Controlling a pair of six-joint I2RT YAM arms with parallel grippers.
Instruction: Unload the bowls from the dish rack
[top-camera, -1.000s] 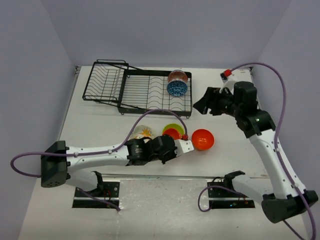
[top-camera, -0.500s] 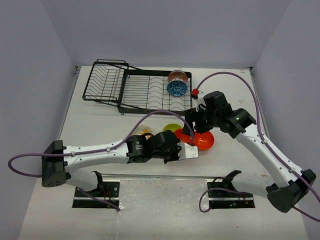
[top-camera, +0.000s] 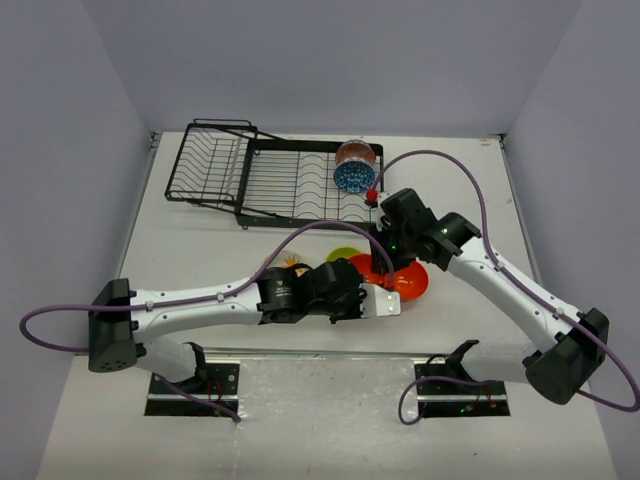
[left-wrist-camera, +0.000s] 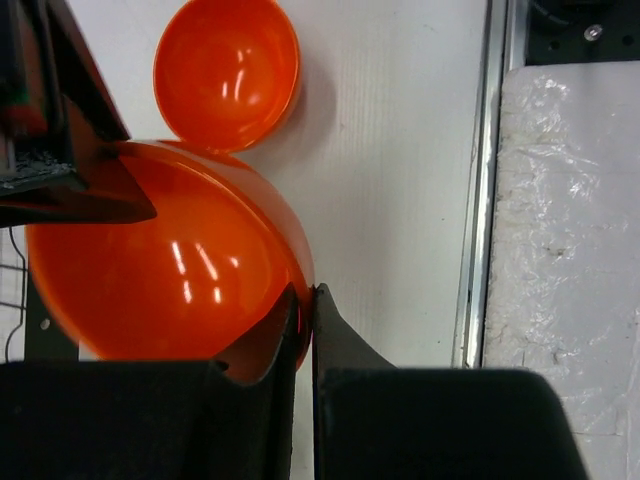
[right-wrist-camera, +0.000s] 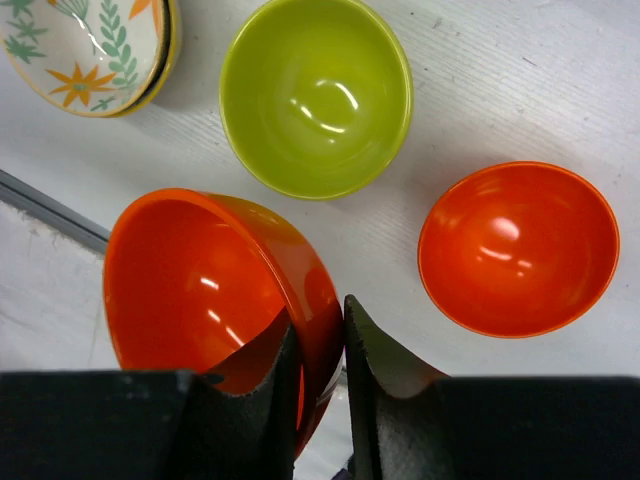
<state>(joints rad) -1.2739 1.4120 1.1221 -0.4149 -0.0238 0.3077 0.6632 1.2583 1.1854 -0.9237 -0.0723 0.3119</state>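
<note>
— Where is the orange bowl (right-wrist-camera: 190, 280)?

— Out of the rack, between my two grippers, over the front middle of the table (top-camera: 200, 250). My left gripper (left-wrist-camera: 306, 295) is clenched on its rim, one finger inside and one outside.

— And the right?

— My right gripper (right-wrist-camera: 320, 312) pinches the wall the same way, at another spot on the rim. The left wrist view shows only a dark part of it against the far rim.

— What else does the right wrist view give?

— The lime bowl (right-wrist-camera: 315, 95) and the floral bowl (right-wrist-camera: 90, 45), upright on the table, which the left wrist view misses. Both wrist views catch a second orange bowl (right-wrist-camera: 518, 248) lying free.

— The rack (top-camera: 300, 185)?

— Only the top camera sees it well. It sits at the far side, apart from my grippers, with a blue bowl (top-camera: 353, 177) and a brown bowl (top-camera: 355, 153) at its right end.
</note>
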